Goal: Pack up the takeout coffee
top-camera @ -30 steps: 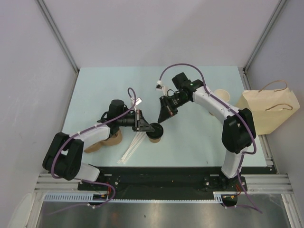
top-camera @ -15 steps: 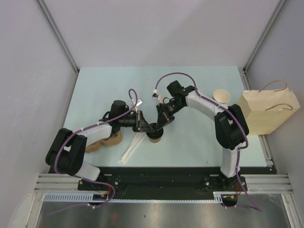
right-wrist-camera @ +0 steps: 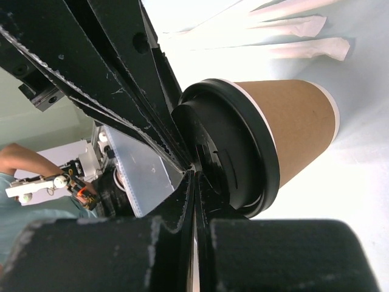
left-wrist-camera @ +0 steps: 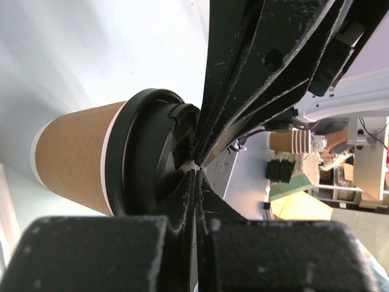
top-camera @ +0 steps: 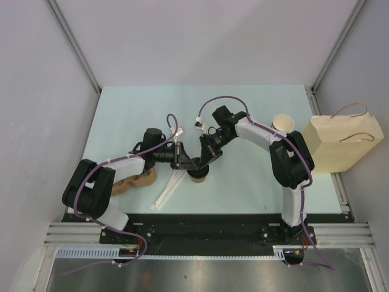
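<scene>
The takeout coffee [top-camera: 197,175] stands upright on the pale green surface [top-camera: 243,185], just left of centre in the overhead view and low in the frame, its black lid [left-wrist-camera: 146,161] seated on the brown paper cup.

At the far left, a tan moulded cardboard cup carrier lies, partly under the left arm. Just right of it, a few white paper-wrapped straws [top-camera: 170,187] lie fanned out near the coffee.

The left hand [top-camera: 192,164] reaches in from the left with its jaws fully closed and nothing between them. Its tip is at the top of the lid. The right hand [top-camera: 205,159] comes down from the upper right, also fully closed and holding nothing. Its tip meets the left one over the middle of the lid, and both appear to touch it.

Further right, a lidless paper cup [top-camera: 283,124] stands upright beside the right arm. A kraft paper bag [top-camera: 343,145] with twisted handles sits at the right edge of the frame.
</scene>
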You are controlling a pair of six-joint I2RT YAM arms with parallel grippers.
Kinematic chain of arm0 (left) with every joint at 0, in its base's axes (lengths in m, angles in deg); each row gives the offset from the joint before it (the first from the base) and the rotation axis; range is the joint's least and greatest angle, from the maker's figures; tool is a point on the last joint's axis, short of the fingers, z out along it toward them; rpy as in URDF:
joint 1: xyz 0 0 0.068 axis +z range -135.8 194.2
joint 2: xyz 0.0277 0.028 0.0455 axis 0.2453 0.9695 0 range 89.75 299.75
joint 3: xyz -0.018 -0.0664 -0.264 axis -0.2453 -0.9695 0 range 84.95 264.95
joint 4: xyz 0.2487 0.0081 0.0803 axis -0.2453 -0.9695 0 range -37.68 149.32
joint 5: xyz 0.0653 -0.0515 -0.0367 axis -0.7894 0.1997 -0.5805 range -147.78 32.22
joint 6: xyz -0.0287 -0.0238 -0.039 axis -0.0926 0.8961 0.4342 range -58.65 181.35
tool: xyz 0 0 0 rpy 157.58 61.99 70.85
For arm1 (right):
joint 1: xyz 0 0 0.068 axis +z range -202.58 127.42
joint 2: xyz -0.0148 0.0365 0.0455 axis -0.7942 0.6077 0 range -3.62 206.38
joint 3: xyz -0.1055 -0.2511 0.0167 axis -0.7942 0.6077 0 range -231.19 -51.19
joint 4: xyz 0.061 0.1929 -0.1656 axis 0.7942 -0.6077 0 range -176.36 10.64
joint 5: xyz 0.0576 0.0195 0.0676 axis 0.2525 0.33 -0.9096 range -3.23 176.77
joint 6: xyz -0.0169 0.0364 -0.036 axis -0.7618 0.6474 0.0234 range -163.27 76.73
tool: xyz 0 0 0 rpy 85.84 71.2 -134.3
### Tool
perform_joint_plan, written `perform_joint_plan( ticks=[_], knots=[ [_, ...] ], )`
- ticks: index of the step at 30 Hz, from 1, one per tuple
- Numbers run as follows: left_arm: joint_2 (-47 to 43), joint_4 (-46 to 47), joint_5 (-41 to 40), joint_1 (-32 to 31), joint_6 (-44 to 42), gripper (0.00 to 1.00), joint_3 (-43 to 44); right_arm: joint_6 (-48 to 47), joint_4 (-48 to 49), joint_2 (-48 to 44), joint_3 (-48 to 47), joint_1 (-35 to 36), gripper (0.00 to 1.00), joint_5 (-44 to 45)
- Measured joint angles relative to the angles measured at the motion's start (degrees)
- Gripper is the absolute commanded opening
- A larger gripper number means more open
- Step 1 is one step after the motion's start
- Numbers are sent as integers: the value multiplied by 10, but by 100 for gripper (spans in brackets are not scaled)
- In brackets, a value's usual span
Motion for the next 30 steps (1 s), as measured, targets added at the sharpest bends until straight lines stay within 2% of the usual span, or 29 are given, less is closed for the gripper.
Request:
perform_joint_plan(
  ticks=[10,30],
  knots=[
    [34,7,38,9,10,0,10,18,1,9,0,-2,0,-4],
    [86,-4,91,22,36,0,38,43,3,46,0,-21,0,-70]
  ],
)
